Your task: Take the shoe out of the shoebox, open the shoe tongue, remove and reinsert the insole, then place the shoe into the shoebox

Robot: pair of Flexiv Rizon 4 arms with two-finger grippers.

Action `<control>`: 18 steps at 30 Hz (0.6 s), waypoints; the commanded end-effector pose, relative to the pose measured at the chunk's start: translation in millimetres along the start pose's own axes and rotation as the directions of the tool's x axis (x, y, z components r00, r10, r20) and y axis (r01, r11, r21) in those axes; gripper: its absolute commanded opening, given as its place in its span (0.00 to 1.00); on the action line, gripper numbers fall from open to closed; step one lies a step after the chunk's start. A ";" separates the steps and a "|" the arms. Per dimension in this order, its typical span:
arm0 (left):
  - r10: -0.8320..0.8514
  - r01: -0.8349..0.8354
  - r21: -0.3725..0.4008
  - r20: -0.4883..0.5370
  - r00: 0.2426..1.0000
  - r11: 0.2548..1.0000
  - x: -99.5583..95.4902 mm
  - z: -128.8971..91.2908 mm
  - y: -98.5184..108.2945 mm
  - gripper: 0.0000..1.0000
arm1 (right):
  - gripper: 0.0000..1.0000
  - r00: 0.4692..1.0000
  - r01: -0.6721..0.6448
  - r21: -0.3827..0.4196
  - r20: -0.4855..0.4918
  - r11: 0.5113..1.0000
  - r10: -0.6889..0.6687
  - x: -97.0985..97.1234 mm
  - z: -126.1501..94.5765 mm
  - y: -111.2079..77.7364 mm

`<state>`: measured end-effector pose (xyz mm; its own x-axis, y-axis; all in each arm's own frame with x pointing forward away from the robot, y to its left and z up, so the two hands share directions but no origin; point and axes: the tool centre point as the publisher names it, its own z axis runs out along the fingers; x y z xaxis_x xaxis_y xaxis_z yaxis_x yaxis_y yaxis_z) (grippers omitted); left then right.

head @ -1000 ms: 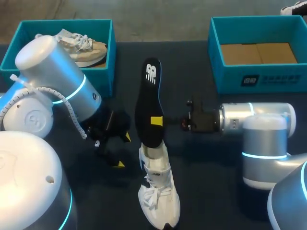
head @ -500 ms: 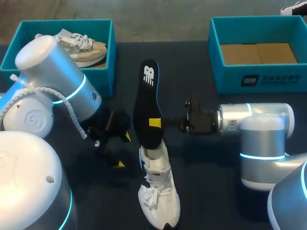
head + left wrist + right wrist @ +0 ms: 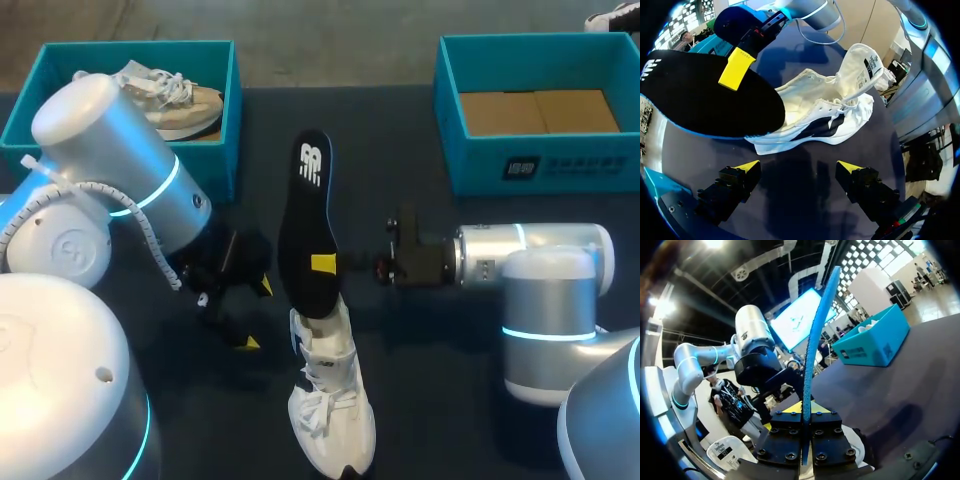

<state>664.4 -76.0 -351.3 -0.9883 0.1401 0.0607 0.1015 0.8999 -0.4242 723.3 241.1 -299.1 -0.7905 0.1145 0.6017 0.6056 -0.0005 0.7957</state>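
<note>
White shoe (image 3: 330, 400), dark stripes; black insole (image 3: 308, 225), blue edge; teal shoebox (image 3: 600, 165).

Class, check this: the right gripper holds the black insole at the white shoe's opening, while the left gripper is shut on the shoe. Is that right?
One error: the left gripper is open, apart from the white shoe, as the left wrist view shows. The right gripper does hold the black insole at the shoe's opening.
</note>
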 end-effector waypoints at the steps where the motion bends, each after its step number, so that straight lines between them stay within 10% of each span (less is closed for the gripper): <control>1: 0.000 0.000 0.001 0.003 1.000 1.000 1.7 0.2 0.5 1.00 | 0.00 1.000 0.002 0.010 -0.004 1.000 -0.002 1.1 0.1 -0.5; 18: 0.000 0.000 0.001 0.003 1.000 1.000 1.7 0.2 0.5 1.00 | 0.00 0.999 0.018 0.020 -0.039 1.000 -0.017 0.2 -5.6 -3.9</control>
<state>664.4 -76.0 -351.4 -0.9883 0.1401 0.0607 0.1015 0.8999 -0.4241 719.2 235.8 -301.2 -0.8038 0.0798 0.5895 0.5923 0.0151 0.8056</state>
